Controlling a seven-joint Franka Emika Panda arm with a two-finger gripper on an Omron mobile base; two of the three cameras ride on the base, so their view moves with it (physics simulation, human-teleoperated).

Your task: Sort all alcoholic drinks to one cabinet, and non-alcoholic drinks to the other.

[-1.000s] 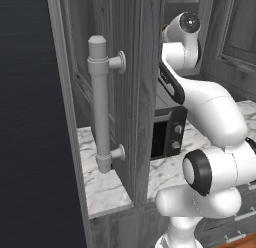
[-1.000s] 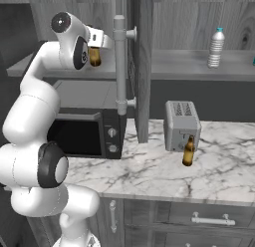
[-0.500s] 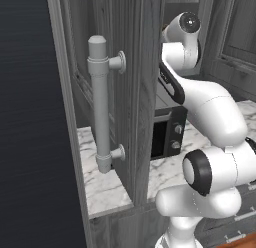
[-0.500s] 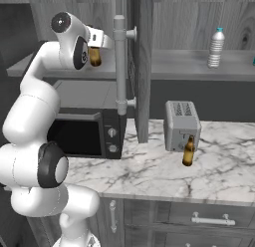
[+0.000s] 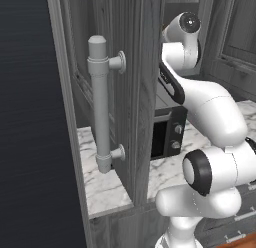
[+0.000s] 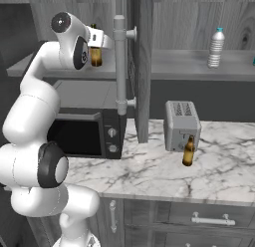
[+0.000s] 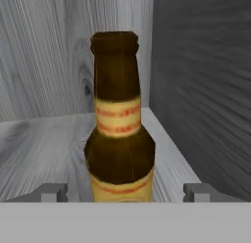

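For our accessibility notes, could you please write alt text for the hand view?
An amber beer bottle stands upright on a grey cabinet shelf, between the open gripper fingertips. Wood-grain cabinet walls rise behind and beside it.

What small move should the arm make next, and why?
Probably draw straight back out of the cabinet. The beer bottle stands upright on the shelf, and the jaws stand open on both sides of it, so it looks released.
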